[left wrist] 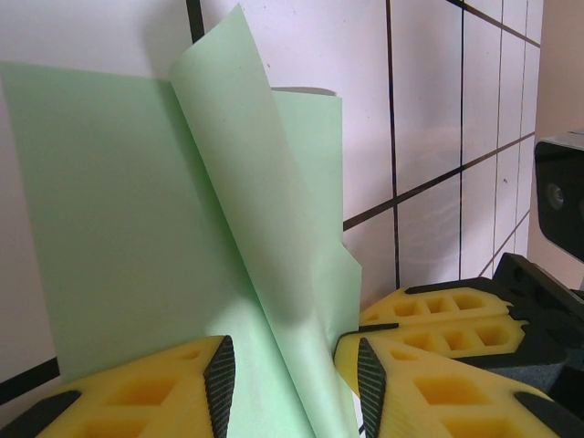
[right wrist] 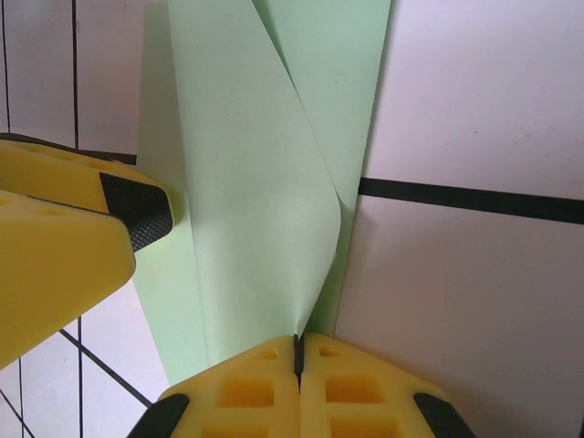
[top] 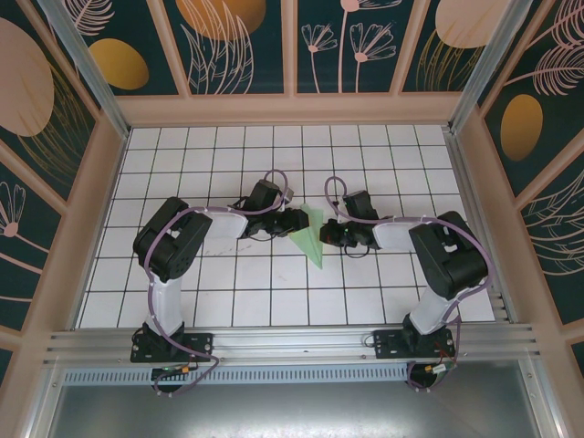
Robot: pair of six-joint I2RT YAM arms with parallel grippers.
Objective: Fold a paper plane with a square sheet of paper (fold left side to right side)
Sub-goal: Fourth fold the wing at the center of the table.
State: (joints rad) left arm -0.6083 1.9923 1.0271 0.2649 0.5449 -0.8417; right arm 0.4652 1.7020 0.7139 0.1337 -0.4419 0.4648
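Green paper (right wrist: 255, 182) tight in right gripper (right wrist: 297, 351)

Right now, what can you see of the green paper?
The paper sheet is thin, pale green, unmarked, folded into a narrow wedge. It lies on the white tiled table, tip towards the near edge. One flap stands up, curling from a crease. The right pincer is shut on that flap's edge; the open left pincer straddles the sheet.
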